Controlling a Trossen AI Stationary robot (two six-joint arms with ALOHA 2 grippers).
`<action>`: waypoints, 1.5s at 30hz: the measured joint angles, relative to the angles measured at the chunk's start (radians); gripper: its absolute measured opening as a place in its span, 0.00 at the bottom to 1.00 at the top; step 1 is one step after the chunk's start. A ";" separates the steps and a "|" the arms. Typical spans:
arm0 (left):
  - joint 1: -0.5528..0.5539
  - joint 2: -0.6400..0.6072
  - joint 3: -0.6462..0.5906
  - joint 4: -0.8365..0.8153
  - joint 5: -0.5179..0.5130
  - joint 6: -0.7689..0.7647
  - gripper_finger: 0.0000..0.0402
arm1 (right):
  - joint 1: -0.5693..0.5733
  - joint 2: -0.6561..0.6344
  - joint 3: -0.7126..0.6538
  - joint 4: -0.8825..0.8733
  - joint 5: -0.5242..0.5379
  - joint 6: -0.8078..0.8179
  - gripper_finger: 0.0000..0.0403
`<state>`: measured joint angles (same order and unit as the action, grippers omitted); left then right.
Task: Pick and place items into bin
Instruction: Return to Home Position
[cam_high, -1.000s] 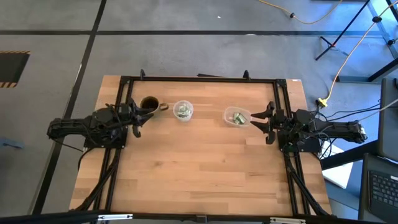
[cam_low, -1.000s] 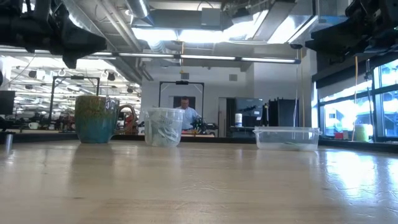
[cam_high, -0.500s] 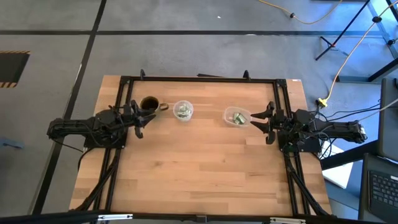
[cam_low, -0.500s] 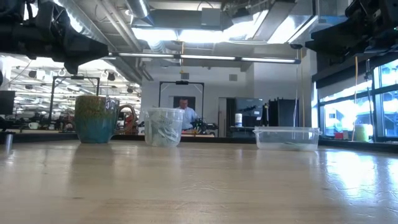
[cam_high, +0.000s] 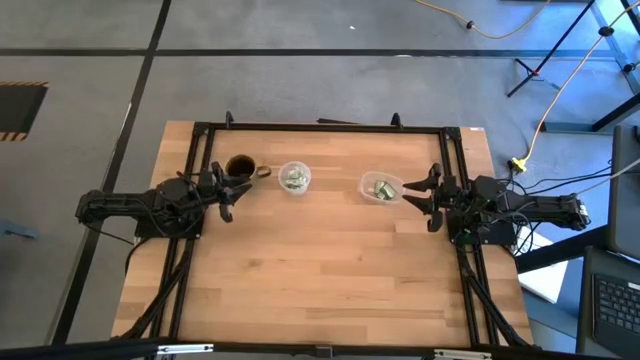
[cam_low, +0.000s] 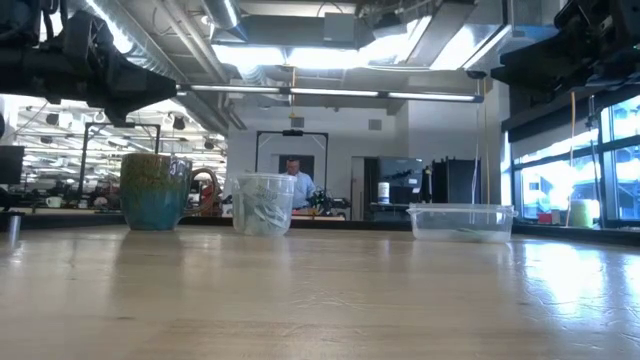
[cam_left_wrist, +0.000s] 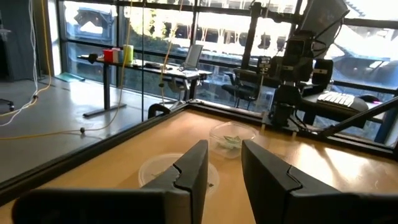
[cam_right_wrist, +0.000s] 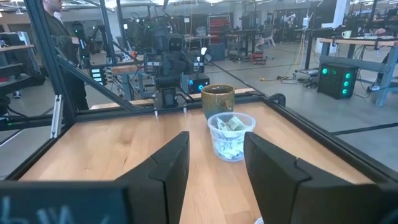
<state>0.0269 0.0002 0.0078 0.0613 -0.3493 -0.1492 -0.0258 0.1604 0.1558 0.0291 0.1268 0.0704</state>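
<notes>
My left claw (cam_left_wrist: 224, 149), fingers spread and empty, hovers beside the mug (cam_high: 240, 166); my right claw (cam_right_wrist: 216, 137) waits, fingers apart. Packets (cam_high: 293, 179) sit in the clear cup (cam_low: 263, 205) and bin (cam_low: 460, 222); seemingly none lie loose.

Teal mug (cam_low: 155, 192) (mottled olive-brown rim); green-and-white packets (cam_right_wrist: 229, 126) in a clear cup (cam_low: 262, 205); pale, plank-striped wooden table (cam_high: 330, 270).

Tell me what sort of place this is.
Probably a robotics lab or workshop: exposed ceiling ducts, workbenches with equipment beyond the wooden table, and a yellow cable lying across the bare floor.
</notes>
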 joint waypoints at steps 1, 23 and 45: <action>0.000 0.002 0.000 0.000 0.001 0.006 0.23 | 0.000 0.001 0.000 -0.003 0.000 0.000 0.39; 0.000 0.004 0.000 -0.001 -0.006 0.013 0.23 | 0.000 0.002 -0.145 0.215 0.033 -0.064 0.39; 0.000 0.004 0.000 0.011 -0.283 0.163 0.23 | 0.000 0.001 -0.145 0.048 0.598 -0.097 0.39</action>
<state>0.0273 0.0044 0.0082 0.0719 -0.6326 0.0141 -0.0261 0.1616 0.0109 0.0776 0.7246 -0.0265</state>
